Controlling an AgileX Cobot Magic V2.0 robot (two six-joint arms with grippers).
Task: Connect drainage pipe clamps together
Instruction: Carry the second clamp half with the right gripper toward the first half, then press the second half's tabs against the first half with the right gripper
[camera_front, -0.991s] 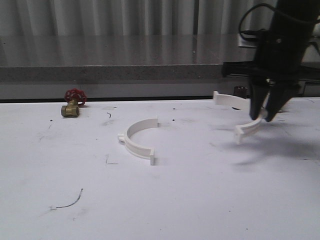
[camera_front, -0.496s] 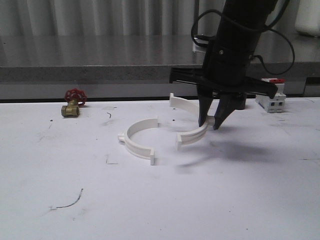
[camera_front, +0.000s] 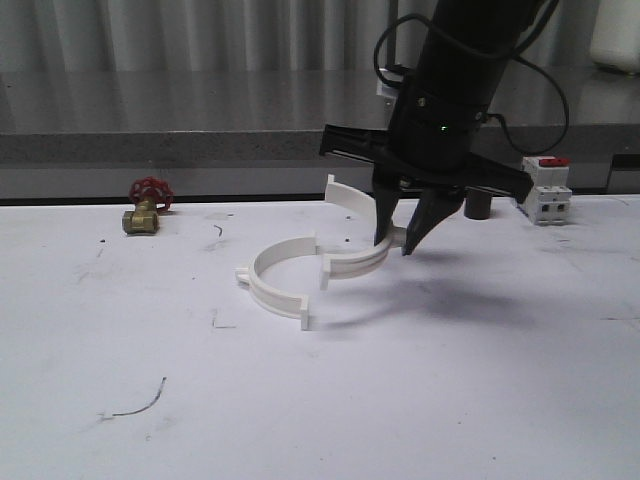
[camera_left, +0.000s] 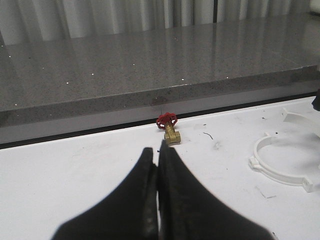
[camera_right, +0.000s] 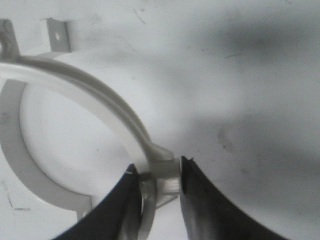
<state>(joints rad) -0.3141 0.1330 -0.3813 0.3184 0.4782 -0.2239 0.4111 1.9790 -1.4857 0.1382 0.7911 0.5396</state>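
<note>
The held clamp half (camera_front: 357, 262) is pinched in the right gripper (camera_front: 398, 243), its open side facing the other half (camera_front: 275, 283) lying on the table (camera_front: 420, 400) just beside; the left gripper (camera_left: 158, 175) is closed, empty, far away

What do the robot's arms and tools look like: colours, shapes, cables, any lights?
The right arm is a thick matte-black column with a black cable looped beside it, no visible light on its body and a flat black crossbar above the right tool, whose two fingers taper to points. The left tool has two smooth, black, wedge-shaped fingers with no visible markings.
</note>
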